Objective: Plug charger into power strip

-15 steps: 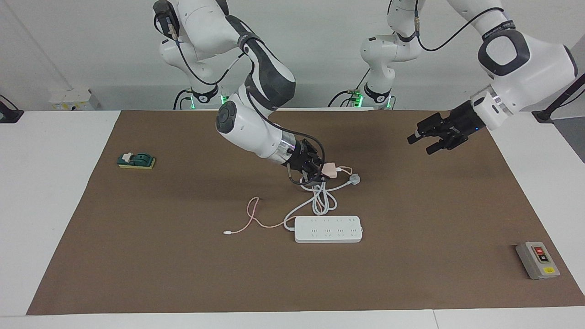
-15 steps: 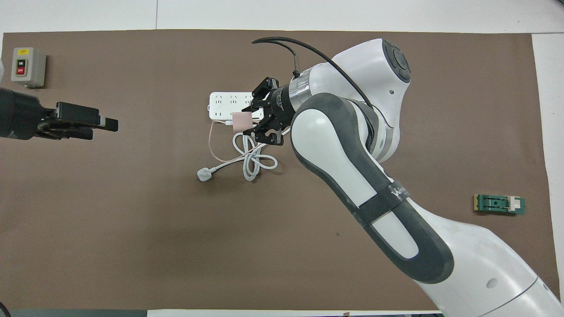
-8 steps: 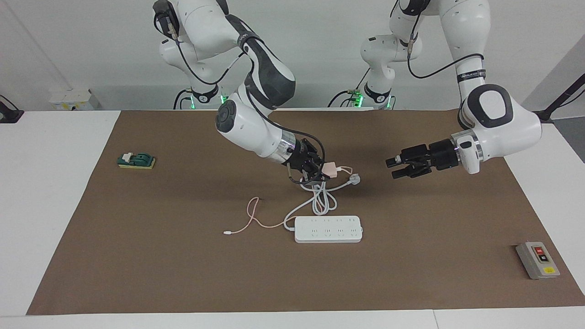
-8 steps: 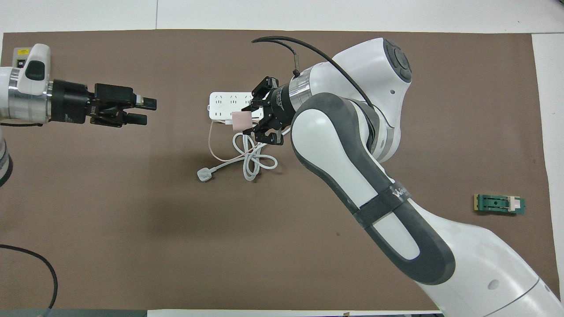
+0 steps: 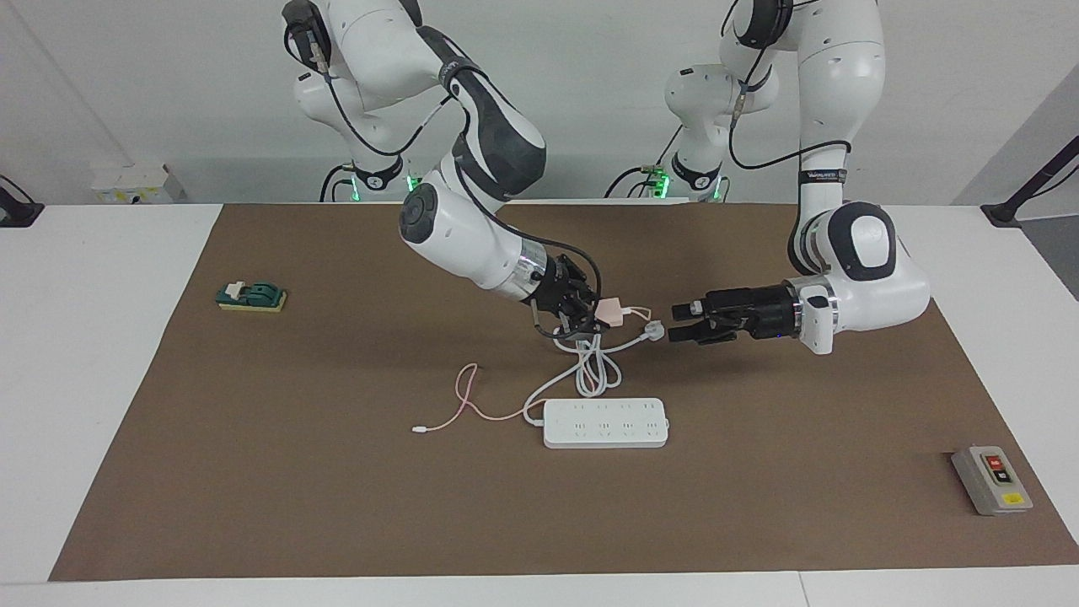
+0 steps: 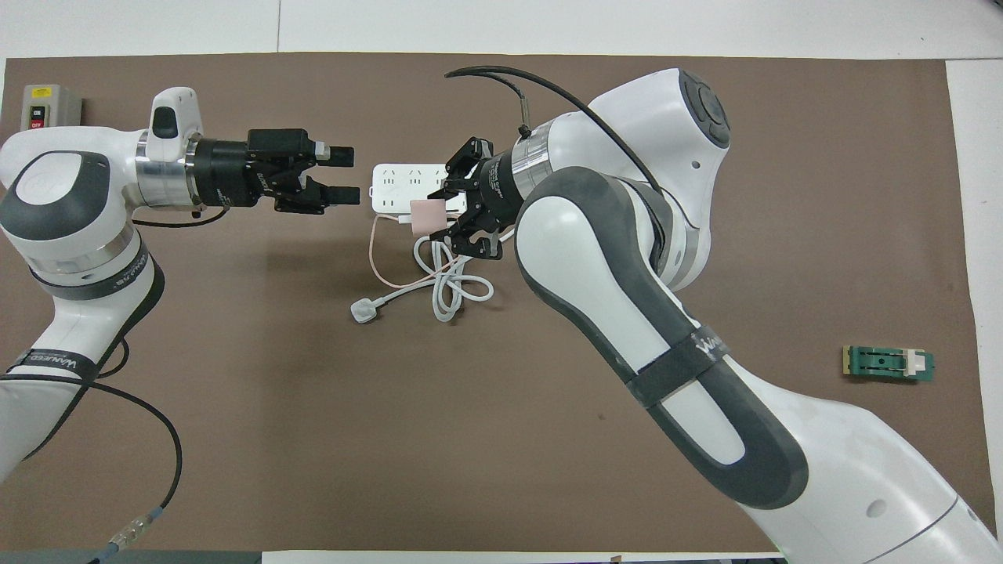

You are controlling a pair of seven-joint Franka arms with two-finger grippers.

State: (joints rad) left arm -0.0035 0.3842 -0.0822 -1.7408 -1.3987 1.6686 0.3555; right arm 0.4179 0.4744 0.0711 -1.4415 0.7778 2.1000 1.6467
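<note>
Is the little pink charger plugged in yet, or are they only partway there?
Partway. Done: the right gripper has the charger clamped and raised over the looped white cord. In hand: the left gripper, jaws open, is beside the charger, apparently for a handover. Left: the power strip lies flat with every socket empty, so the plugging itself is not yet done.
</note>
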